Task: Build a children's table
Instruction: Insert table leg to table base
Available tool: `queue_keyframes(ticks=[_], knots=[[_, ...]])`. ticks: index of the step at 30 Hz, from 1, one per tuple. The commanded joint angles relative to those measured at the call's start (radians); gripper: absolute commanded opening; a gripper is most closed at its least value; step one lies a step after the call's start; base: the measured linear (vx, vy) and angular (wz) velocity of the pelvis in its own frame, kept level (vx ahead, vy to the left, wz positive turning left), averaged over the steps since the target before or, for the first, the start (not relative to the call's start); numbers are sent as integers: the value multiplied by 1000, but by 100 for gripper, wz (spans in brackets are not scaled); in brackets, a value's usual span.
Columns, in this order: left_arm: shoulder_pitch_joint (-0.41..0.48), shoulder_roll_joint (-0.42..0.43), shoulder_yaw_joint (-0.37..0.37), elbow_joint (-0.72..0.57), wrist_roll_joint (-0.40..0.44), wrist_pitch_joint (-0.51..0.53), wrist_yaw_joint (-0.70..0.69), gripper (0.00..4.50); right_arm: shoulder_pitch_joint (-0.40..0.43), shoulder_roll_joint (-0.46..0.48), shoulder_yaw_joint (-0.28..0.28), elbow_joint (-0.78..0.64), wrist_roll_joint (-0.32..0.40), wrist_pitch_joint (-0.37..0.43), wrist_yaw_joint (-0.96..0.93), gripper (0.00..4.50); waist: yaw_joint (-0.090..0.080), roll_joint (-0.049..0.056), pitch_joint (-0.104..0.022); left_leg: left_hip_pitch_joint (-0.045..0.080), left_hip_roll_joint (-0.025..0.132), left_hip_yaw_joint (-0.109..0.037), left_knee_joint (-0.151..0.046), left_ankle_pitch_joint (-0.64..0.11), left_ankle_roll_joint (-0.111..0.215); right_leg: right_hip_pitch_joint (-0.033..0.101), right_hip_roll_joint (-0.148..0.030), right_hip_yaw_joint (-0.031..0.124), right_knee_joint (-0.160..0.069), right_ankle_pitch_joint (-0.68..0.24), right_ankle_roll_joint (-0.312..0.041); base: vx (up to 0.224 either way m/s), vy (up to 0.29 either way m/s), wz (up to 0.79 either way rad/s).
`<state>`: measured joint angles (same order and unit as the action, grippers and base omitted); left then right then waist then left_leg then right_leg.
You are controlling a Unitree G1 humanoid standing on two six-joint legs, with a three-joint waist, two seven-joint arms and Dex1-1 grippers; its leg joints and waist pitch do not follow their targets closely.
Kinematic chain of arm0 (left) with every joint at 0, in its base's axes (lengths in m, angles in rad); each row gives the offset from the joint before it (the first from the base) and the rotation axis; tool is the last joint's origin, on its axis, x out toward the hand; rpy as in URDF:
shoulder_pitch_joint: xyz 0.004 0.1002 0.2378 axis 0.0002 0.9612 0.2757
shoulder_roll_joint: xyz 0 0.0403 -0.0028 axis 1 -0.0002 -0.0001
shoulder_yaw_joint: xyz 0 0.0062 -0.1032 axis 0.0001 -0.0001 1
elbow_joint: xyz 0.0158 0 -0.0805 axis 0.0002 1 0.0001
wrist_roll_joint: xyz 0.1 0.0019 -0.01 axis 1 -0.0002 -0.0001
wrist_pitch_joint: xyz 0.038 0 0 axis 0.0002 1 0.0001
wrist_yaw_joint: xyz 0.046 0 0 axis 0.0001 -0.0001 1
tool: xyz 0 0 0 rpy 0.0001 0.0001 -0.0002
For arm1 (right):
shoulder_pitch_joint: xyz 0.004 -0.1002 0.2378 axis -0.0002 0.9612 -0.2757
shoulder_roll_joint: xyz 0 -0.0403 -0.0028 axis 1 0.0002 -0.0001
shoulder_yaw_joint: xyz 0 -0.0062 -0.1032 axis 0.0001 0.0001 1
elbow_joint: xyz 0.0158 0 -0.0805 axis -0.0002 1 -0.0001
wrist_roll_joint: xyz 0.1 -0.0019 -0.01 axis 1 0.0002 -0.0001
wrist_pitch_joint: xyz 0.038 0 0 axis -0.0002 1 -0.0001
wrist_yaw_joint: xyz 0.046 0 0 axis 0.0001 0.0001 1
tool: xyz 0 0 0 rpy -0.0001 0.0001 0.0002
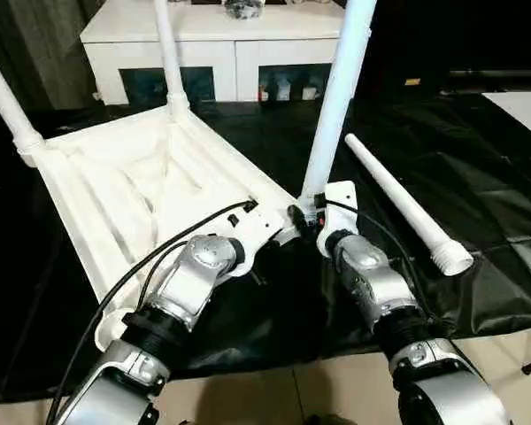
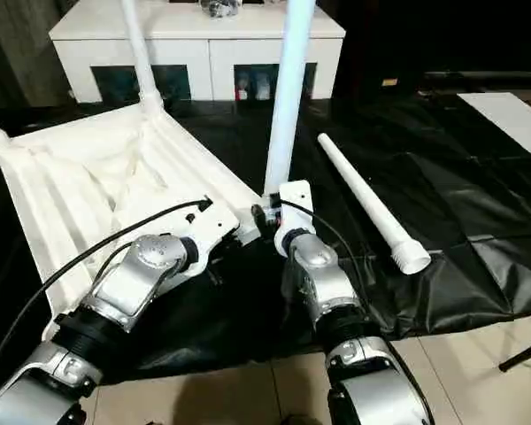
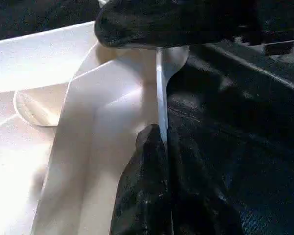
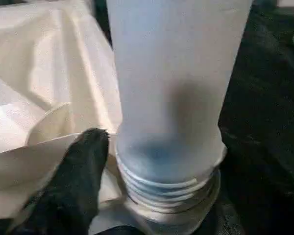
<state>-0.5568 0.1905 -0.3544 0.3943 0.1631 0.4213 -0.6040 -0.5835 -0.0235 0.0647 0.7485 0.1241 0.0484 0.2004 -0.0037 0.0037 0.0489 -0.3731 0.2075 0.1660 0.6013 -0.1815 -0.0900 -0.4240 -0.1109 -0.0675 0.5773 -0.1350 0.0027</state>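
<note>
The children's table lies upside down on a black sheet, its ribbed white top facing up. Three white legs stand in corner sockets: one at the far left, one at the back and one at the near right corner. A fourth leg lies loose on the sheet to the right. My left gripper is shut on the thin rim of the top, beside the near right corner. My right gripper sits at the base of the near right leg, whose thread shows above the socket.
A white low cabinet with dark glass openings stands behind the table. The black sheet covers a work table, with pale floor tiles beyond its near edge. A white panel lies at the far right.
</note>
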Motion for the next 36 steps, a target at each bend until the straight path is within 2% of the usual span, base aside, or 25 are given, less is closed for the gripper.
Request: queue_keyframes(ticks=[1,2,4,6,8,9,10,11,13,15,16,17,19,22,26,28,30,32,34,36], knots=[[7,32,-34,-66,11,-54,-54,0,17,-37,7,-85,-6,-10,31,400,5,3,-67,8,0,3,-85,-410,25,43,-11,12,-78,-428,-133,0,0,0],[7,32,-34,-66,11,-54,-54,0,17,-37,7,-85,-6,-10,31,406,7,1,-69,7,0,4,-84,-399,26,44,-12,13,-76,-419,-134,0,0,0],[30,79,-42,-108,6,-62,-112,0,65,-107,17,-185,-2,7,106,406,15,6,-70,9,1,9,-84,-357,32,46,-9,17,-70,-365,-154,0,0,0],[41,100,-45,-126,0,-67,-139,0,90,-139,21,-232,10,22,156,406,20,6,-71,8,4,10,-84,-342,39,48,-8,19,-65,-328,-165,0,0,0],[73,177,-64,-164,-28,-158,-258,0,170,-241,43,-363,53,53,349,406,28,18,-74,7,6,8,-83,-314,43,53,-10,21,-59,-275,-181,0,0,0],[83,203,-72,-174,-37,-196,-296,0,197,-273,52,-404,68,62,414,406,34,14,-76,7,9,8,-81,-293,55,57,-7,23,-51,-220,-191,52,3,3],[92,224,-75,-186,-49,-205,-330,0,221,-304,58,-441,92,75,475,406,37,15,-74,8,10,12,-81,-283,66,53,-6,24,-48,-185,-207,55,6,4],[104,250,-78,-202,-65,-208,-371,0,251,-342,66,-491,127,94,548,406,39,20,-75,11,9,11,-81,-278,70,55,-5,24,-46,-170,-217,55,6,4],[120,282,-79,-224,-98,-227,-441,0,285,-393,73,-548,180,132,641,406,48,20,-73,10,13,11,-82,-256,82,62,-5,25,-38,-117,-237,0,0,0],[125,294,-73,-237,-113,-227,-468,0,299,-428,86,-575,196,151,702,406,45,21,-71,11,11,13,-83,-268,76,59,-4,25,-39,-135,-243,0,0,0],[125,297,-70,-242,-118,-224,-474,0,297,-434,91,-572,196,155,720,406,45,18,-70,15,11,14,-83,-293,61,58,-8,26,-43,-177,-243,0,0,0],[124,302,-70,-245,-122,-225,-479,0,292,-438,96,-568,194,160,736,406,45,18,-68,13,11,14,-85,-304,56,58,-9,26,-44,-198,-240,0,0,0],[121,306,-72,-243,-122,-234,-482,0,283,-438,104,-561,185,165,746,406,42,15,-65,13,10,12,-88,-347,35,57,-11,27,-52,-282,-215,0,0,0],[117,308,-69,-237,-124,-245,-482,0,268,-436,112,-548,173,177,754,406,40,9,-66,12,9,11,-88,-350,27,55,-13,27,-57,-326,-192,0,0,0],[112,313,-63,-230,-123,-253,-483,0,260,-455,144,-536,149,176,776,372,38,6,-67,11,10,10,-87,-329,29,55,-13,27,-56,-331,-184,0,0,0],[112,313,-60,-229,-122,-253,-485,0,253,-450,142,-521,145,177,776,358,41,8,-68,13,11,12,-85,-311,31,52,-12,29,-53,-299,-195,0,0,0],[112,315,-58,-229,-124,-254,-488,0,248,-443,140,-510,138,179,777,331,41,9,-69,10,10,12,-85,-293,35,55,-12,29,-50,-270,-203,0,0,0],[113,316,-57,-228,-125,-254,-489,0,246,-444,146,-503,127,177,782,329,41,9,-70,10,10,12,-84,-283,39,57,-12,28,-47,-247,-210,0,0,0],[113,318,-58,-227,-124,-256,-489,0,250,-448,157,-502,116,170,792,299,41,8,-69,11,10,13,-84,-288,39,57,-11,28,-47,-251,-214,0,0,0],[114,320,-58,-227,-125,-257,-491,0,251,-449,158,-501,118,170,792,286,41,9,-69,11,10,12,-84,-295,38,57,-13,28,-49,-269,-210,0,0,0]])
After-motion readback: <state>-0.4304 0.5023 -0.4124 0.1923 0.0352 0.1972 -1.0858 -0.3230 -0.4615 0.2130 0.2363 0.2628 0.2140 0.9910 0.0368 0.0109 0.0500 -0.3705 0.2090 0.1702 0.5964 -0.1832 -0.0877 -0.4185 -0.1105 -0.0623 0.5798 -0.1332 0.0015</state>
